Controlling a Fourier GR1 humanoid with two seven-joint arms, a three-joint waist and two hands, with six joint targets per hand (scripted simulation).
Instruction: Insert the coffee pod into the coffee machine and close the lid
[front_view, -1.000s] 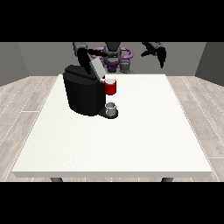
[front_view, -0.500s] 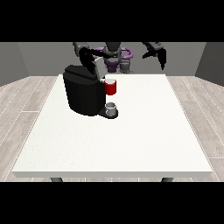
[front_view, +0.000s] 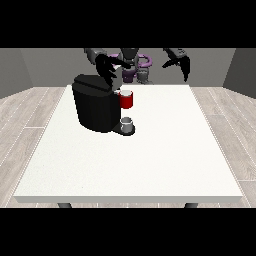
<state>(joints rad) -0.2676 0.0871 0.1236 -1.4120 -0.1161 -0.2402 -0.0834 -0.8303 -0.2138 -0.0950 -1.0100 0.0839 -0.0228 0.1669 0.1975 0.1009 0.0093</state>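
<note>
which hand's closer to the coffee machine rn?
Right. The hand at the view's left is just above the coffee machine; the hand at the view's right hangs well off to its side.

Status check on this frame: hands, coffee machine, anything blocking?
Hand at the view's left over the coffee machine top, fingers curled. Hand at the view's right raised clear, holding nothing. Red part at machine front, small cup below. Nothing in the way.

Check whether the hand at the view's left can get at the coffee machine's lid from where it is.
Probably yes: that hand hovers right above the coffee machine, nothing between.
</note>
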